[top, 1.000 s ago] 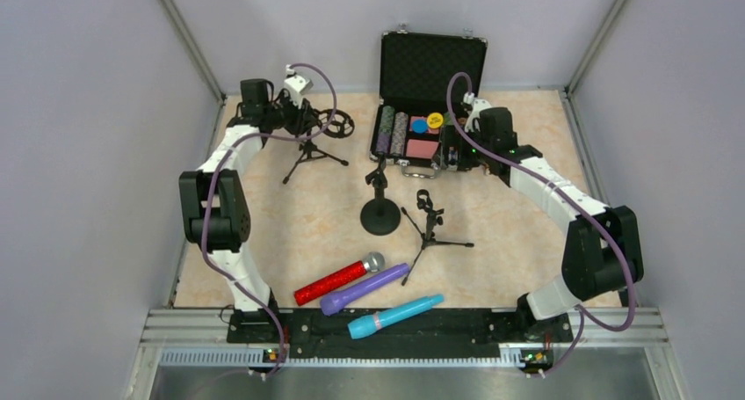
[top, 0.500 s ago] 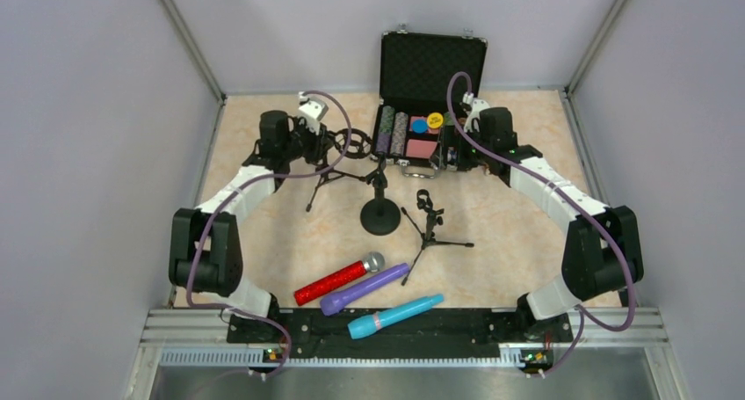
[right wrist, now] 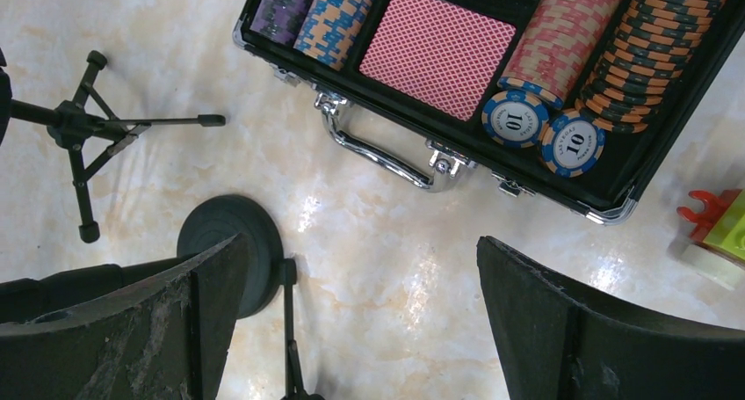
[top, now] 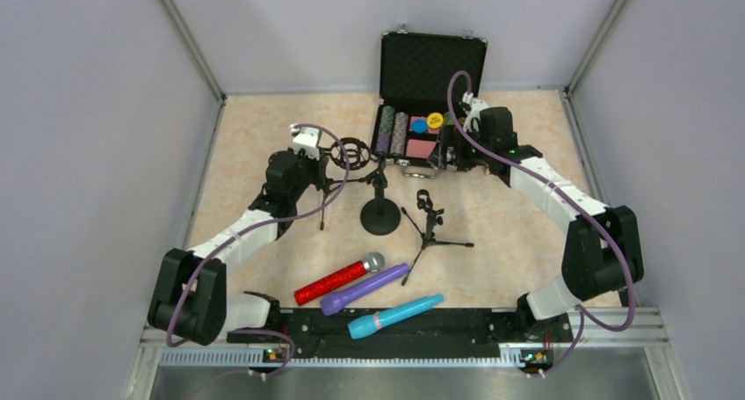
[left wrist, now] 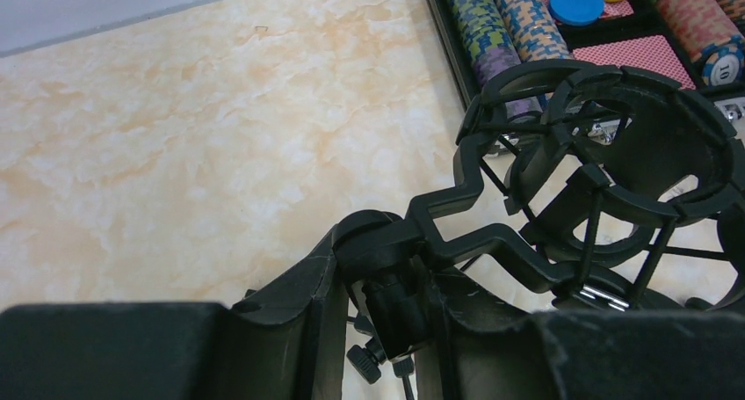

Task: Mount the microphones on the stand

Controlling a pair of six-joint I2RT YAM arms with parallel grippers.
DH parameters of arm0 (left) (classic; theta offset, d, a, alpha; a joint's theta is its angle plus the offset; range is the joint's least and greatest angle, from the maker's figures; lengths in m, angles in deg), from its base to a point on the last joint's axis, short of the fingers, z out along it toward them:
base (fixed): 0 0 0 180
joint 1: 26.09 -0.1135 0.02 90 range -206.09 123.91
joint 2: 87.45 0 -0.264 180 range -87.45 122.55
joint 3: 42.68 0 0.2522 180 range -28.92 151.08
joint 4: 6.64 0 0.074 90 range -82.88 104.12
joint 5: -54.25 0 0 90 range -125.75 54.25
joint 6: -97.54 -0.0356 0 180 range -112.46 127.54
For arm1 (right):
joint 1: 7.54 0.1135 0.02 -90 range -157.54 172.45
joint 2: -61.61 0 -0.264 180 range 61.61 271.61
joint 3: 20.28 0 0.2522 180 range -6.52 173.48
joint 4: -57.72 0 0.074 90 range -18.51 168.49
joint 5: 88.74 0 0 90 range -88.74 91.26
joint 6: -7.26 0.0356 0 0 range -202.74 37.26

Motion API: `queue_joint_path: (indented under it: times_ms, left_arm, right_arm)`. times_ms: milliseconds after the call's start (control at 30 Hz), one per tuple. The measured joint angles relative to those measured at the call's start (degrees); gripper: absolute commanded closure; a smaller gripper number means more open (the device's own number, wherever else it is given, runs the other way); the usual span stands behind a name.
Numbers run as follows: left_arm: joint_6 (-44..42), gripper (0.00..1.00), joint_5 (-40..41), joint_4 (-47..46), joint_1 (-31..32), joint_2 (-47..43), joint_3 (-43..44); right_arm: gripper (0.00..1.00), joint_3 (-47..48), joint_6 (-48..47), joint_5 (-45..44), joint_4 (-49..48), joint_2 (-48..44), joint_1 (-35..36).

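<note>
The glittery red microphone (top: 338, 277), the purple one (top: 365, 287) and the turquoise one with a pink band (top: 395, 316) lie side by side near the front edge. My left gripper (top: 323, 173) is shut on the neck (left wrist: 400, 281) of a black tripod stand with a ring shock mount (top: 348, 152), which also shows in the left wrist view (left wrist: 615, 167). It holds the stand just left of the round-base stand (top: 379, 211). A small tripod stand (top: 428, 221) is right of that. My right gripper (top: 450, 151) is open and empty in front of the case, over bare table (right wrist: 378, 330).
An open black poker-chip case (top: 422, 110) stands at the back centre, with chips and cards (right wrist: 439, 48) inside. A small red and green toy (right wrist: 713, 229) lies right of the case. Grey walls close in the left, right and back sides.
My left arm has carried the shock-mount stand from the back left toward the centre, beside the round-base stand. The right arm and the microphones have not moved.
</note>
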Motion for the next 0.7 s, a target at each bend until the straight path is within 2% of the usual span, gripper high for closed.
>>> queue_joint_path:
  times_ms: [233,367,700]
  left_arm:
    - [3.41,1.0,5.01,-4.96,1.38,-1.03,-3.02]
    - [3.98,0.94,6.82,-5.97,1.79,-1.03,-3.54]
    - [3.76,0.49,8.92,-6.56,2.97,-1.11,-4.28]
  right_arm:
    - [0.02,-0.02,0.44,0.55,-0.48,0.0,0.0]
    - [0.02,-0.04,0.5,0.63,-0.55,0.0,0.0]
    - [0.02,-0.04,0.59,0.66,-0.57,0.0,0.0]
